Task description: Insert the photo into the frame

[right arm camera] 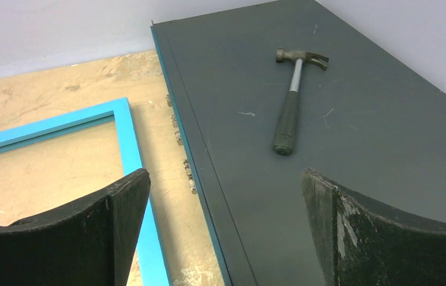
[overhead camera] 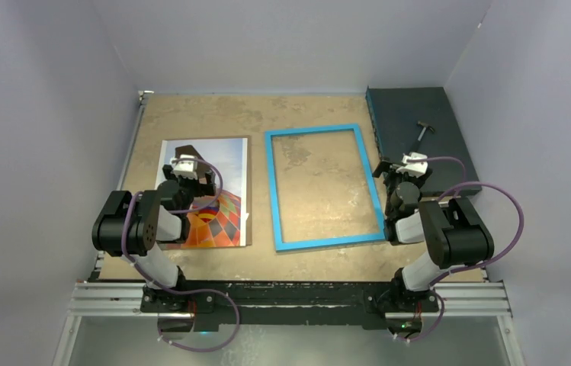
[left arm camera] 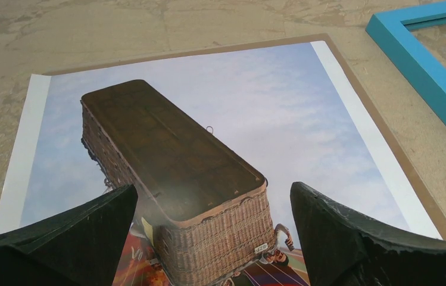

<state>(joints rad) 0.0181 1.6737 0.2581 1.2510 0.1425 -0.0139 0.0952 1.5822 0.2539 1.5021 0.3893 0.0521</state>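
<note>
The photo (overhead camera: 225,164) lies face up on the left of the table, showing a wicker basket, sky and a chequered balloon. My left gripper (overhead camera: 184,174) hovers over its middle, partly hiding it. In the left wrist view the photo (left arm camera: 238,107) fills the space under my left gripper (left arm camera: 214,189), which stands open and empty. The bright blue frame (overhead camera: 271,191) lies flat at the table's centre, with bare table inside it. My right gripper (overhead camera: 398,171) hangs open just right of the frame's right edge. In the right wrist view my right gripper (right arm camera: 226,176) holds nothing, with the frame (right arm camera: 126,137) to its left.
A brown backing board (overhead camera: 247,191) lies under the photo, its edge (left arm camera: 381,131) showing along the right and top. A dark teal slab (overhead camera: 450,152) with a small hammer (right arm camera: 289,107) on it fills the back right corner. Grey walls enclose the table.
</note>
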